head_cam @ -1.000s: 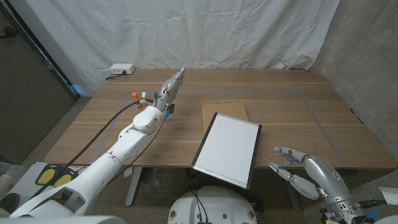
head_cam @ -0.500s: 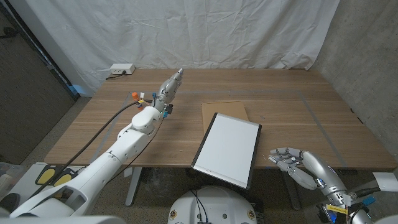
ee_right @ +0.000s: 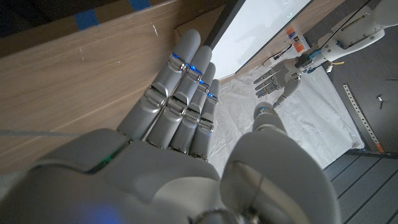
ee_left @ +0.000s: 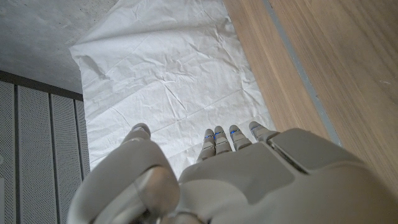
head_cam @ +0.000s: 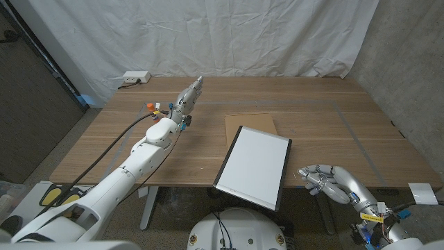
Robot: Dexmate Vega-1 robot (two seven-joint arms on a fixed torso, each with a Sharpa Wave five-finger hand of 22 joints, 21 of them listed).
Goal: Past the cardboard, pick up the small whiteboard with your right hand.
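The small whiteboard [head_cam: 254, 167], white with a dark frame, lies tilted on the wooden table [head_cam: 326, 118], its near corner hanging over the front edge. It partly covers a brown cardboard sheet [head_cam: 250, 124] just behind it. My right hand [head_cam: 325, 180] hovers at the table's front edge, right of the whiteboard, fingers together and holding nothing. The right wrist view shows that hand [ee_right: 180, 118] stretched toward the whiteboard [ee_right: 264, 28]. My left hand [head_cam: 189, 95] is raised over the far left of the table, fingers extended, empty; its palm side shows in the left wrist view.
A white power strip [head_cam: 134, 77] sits at the far left corner. Small coloured markers [head_cam: 158, 107] lie near the left hand. A white cloth backdrop [head_cam: 229, 35] hangs behind the table. Tape lines [head_cam: 354, 135] mark the tabletop on the right.
My right hand has turned and shifted slightly left, its wrist higher in the picture. The left hand has barely moved. The whiteboard is unmoved.
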